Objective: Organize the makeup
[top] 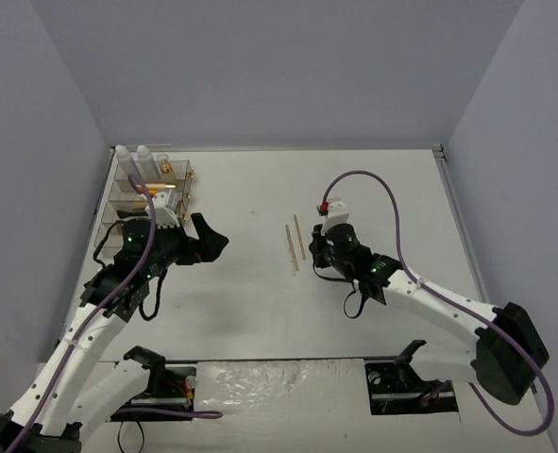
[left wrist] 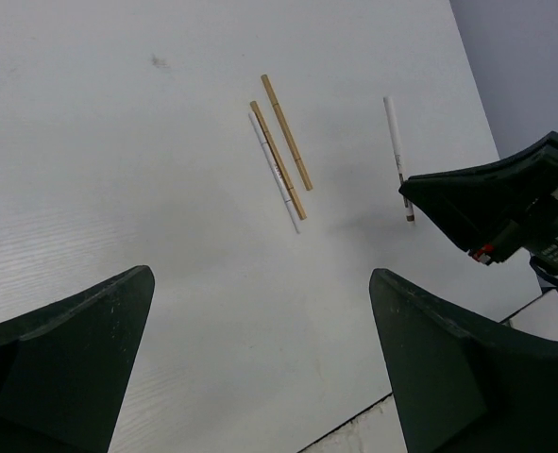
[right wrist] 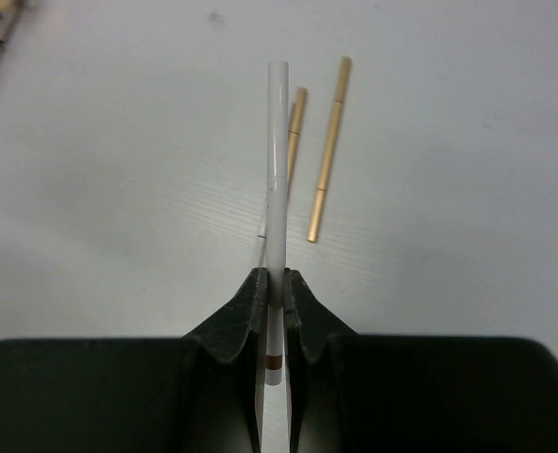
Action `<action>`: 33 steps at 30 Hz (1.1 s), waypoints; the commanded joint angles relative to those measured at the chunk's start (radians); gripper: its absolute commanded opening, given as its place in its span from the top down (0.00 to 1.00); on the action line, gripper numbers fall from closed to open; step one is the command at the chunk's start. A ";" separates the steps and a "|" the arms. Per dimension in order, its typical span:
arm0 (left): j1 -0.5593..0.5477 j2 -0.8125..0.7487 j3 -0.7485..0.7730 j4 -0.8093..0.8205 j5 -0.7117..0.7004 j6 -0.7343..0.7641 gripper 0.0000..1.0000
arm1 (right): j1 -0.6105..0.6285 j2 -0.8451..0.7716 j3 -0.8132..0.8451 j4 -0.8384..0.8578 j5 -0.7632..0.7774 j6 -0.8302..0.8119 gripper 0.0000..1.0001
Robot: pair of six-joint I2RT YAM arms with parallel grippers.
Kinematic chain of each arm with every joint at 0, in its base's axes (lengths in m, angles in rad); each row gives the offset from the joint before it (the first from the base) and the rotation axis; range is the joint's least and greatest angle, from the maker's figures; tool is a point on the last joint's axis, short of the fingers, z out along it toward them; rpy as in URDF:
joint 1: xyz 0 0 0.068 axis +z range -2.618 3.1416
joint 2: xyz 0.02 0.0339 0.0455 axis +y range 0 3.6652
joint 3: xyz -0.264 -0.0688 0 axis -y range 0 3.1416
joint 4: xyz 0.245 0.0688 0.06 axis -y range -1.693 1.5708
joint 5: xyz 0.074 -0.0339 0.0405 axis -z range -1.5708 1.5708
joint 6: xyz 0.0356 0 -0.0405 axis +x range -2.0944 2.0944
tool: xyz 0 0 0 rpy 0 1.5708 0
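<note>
White counter point(top: 260, 311), boxed in on three sides by plain pale grey walls point(top: 279, 66), seen from above with two robot arms reaching in from the near edge.

At the far left corner of the counter stands a clear drawer organiser point(top: 179, 179) built in tiers. Two white bottles point(top: 144, 159) stand upright side by side on its top level, and a gold-capped vial point(top: 167, 167) sits just to their right.

The left tool point(left wrist: 260, 274) hangs just in front of the organiser. Its two dark fingers are spread wide apart with nothing between them, and its wrist camera looks across the counter towards the middle.

Near the centre of the counter lie two golden sticks point(right wrist: 328, 142), almost parallel and close together, pointing away from the arms. A second white stick point(left wrist: 273, 173) lies flat against the left one of the pair, touching it along its length.

The right tool point(right wrist: 277, 283) is just to the right of this group. Its fingers are pressed together on a slim white stick point(right wrist: 277, 160), gripping it near one end, where a thin brown band shows. The rest of the stick points straight out from the tool, towards the far side of the counter. Whether its free end touches the counter cannot be told.

A purple cable point(top: 373, 179) loops up over the right arm.
</note>
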 commanded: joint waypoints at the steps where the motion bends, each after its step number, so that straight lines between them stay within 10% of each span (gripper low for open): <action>1: -0.155 0.079 0.047 0.185 -0.148 -0.122 0.03 | 0.095 -0.073 -0.001 0.169 -0.084 -0.037 1.00; 22: -0.382 0.345 0.116 0.444 -0.320 -0.256 0.47 | 0.190 -0.067 -0.021 0.460 -0.197 -0.007 1.00; 33: -0.404 0.369 0.084 0.498 -0.345 -0.325 0.95 | 0.193 -0.065 -0.035 0.475 -0.180 0.005 0.99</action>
